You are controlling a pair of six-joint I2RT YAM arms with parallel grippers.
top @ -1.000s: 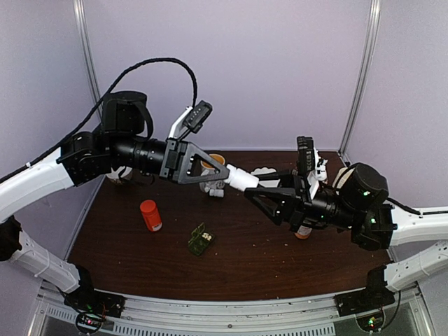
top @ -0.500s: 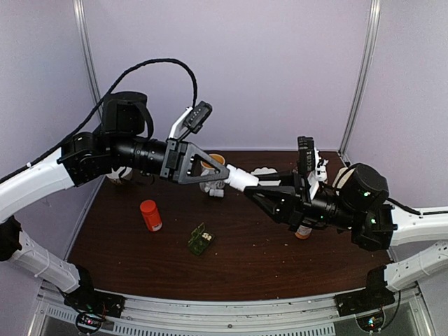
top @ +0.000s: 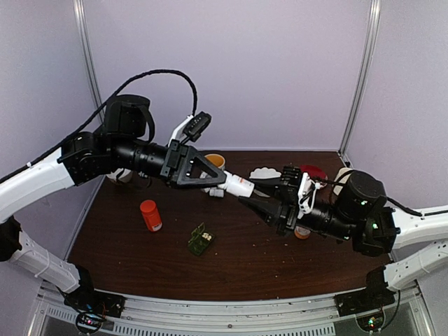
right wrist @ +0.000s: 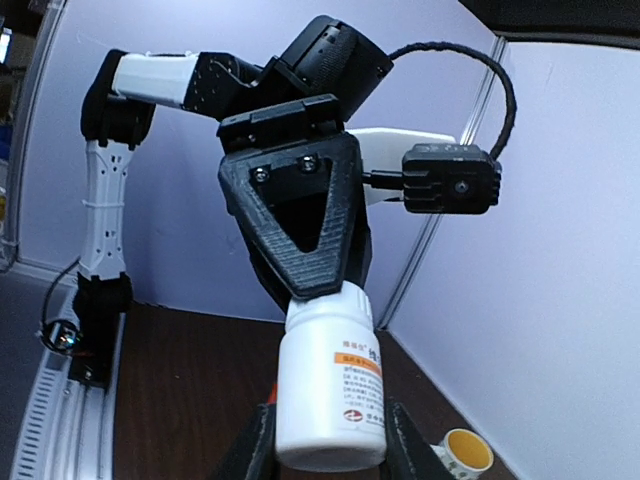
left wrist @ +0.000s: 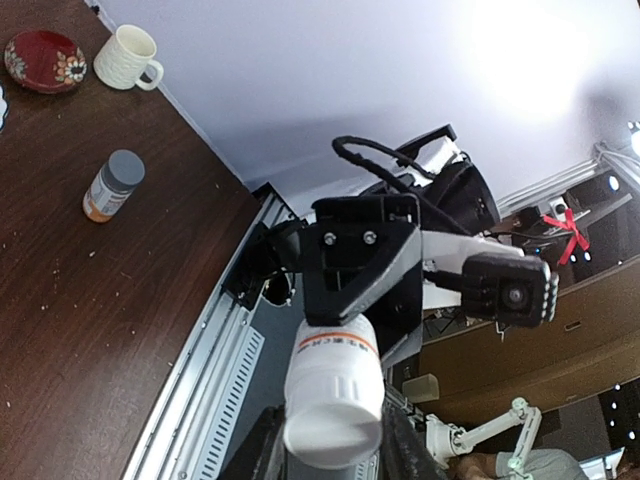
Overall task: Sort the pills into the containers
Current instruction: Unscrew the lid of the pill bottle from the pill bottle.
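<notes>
A white pill bottle hangs in the air over the middle of the table, held from both ends. My left gripper is shut on its cap end. My right gripper is shut on its labelled base, a finger pressed to each side. The dark green pill box, the container, lies on the table below with its lid up, apart from both grippers. Pale pills are in view in the pill box.
A red-capped bottle stands left of the pill box. A yellow cup, a white dish and a red plate sit at the back. An orange bottle with a grey cap stands under my right arm.
My right gripper has closed on the bottle's base and its wrist has rolled. The left arm and the bottle have dropped slightly and tilted down to the right.
</notes>
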